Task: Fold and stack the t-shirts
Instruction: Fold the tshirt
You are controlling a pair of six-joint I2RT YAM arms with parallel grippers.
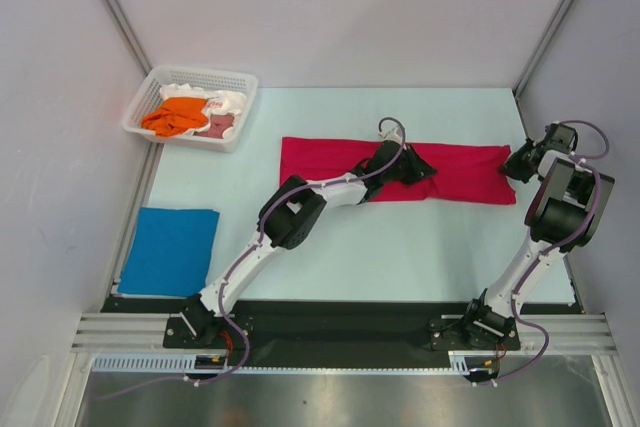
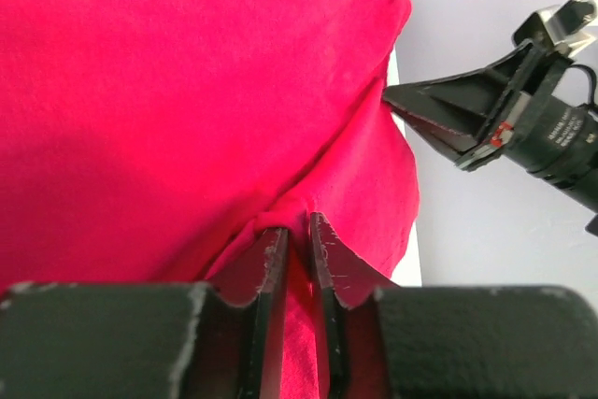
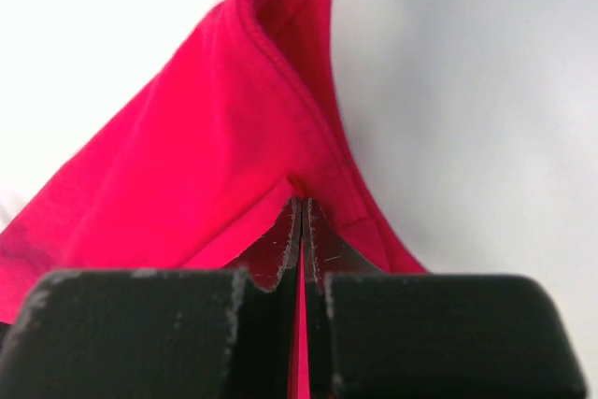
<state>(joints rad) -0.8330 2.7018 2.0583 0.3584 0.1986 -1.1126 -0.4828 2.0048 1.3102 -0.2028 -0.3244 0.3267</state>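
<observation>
The crimson-red t-shirt [image 1: 320, 167] lies as a long folded band across the middle of the table. My left gripper [image 1: 425, 173] sits over its middle right, jaws shut on a pinch of red cloth [image 2: 297, 231]. My right gripper [image 1: 516, 166] is at the shirt's right end, jaws shut on its hemmed edge [image 3: 304, 195]; it also shows in the left wrist view [image 2: 392, 95]. A folded bright blue t-shirt [image 1: 170, 250] lies flat at the near left. Orange [image 1: 175, 114], white [image 1: 228, 99] and dusty-pink [image 1: 218, 126] shirts lie crumpled in the basket.
A white plastic lattice basket [image 1: 240, 82] stands at the far left corner. Grey walls and metal posts close in the table on both sides; the right wall [image 1: 600, 77] is just beyond my right gripper.
</observation>
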